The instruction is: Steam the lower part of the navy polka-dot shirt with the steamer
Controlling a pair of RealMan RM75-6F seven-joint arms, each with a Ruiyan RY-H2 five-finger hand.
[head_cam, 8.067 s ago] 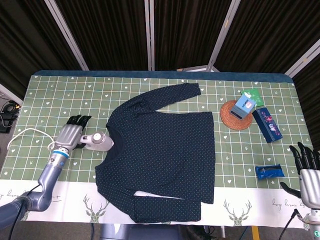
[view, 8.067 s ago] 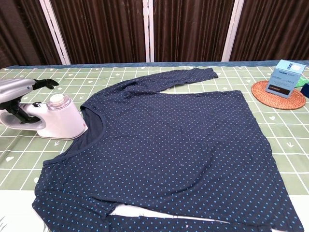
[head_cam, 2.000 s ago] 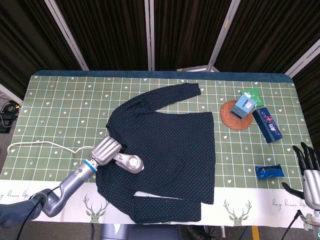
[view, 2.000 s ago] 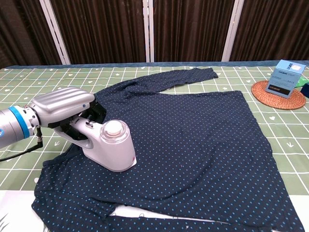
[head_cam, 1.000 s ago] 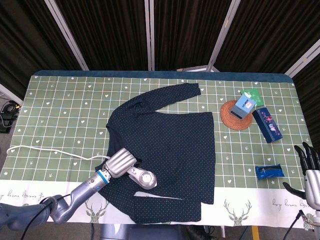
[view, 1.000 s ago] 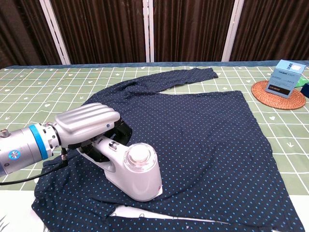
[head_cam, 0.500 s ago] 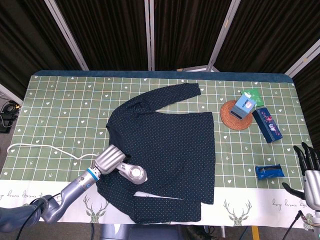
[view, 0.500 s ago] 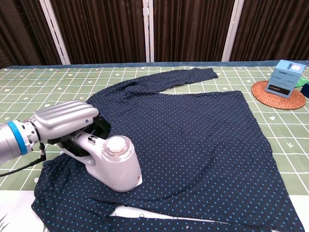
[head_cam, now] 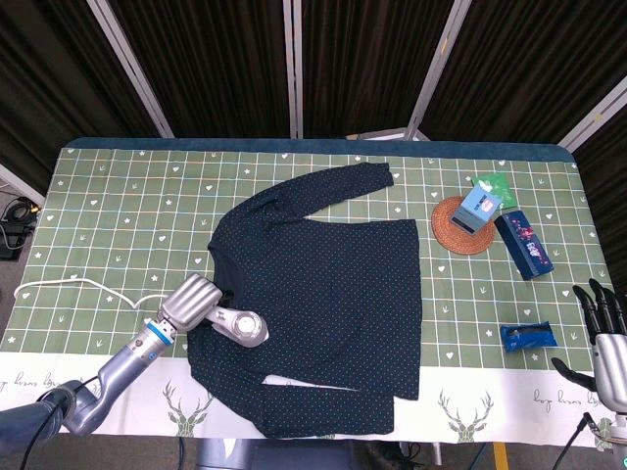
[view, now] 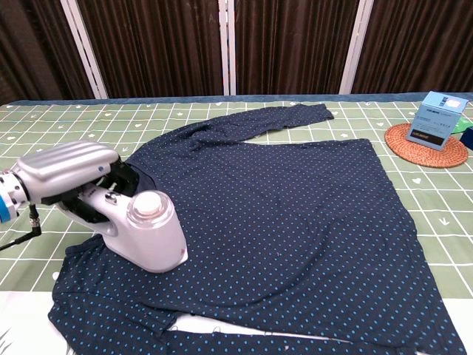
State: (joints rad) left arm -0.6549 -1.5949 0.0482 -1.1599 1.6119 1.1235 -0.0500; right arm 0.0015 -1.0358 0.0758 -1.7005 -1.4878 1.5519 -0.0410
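The navy polka-dot shirt [head_cam: 328,284] lay flat across the middle of the bench [head_cam: 108,206], which was covered in a green checked cloth. The left hand [head_cam: 188,303] was clenched around the handle of the white steamer [head_cam: 238,326], whose head rested on the shirt near its neckline side, just inside the edge of the fabric. A white cord [head_cam: 83,286] trailed away from the steamer over the cloth, on the side away from the shirt. The right hand [head_cam: 602,338] hung well apart from the shirt, past a small blue packet [head_cam: 527,337], its fingers apart and grasping nothing. Beyond the shirt's hem, a pale blue box [head_cam: 480,208] stood on a round woven coaster [head_cam: 451,225].
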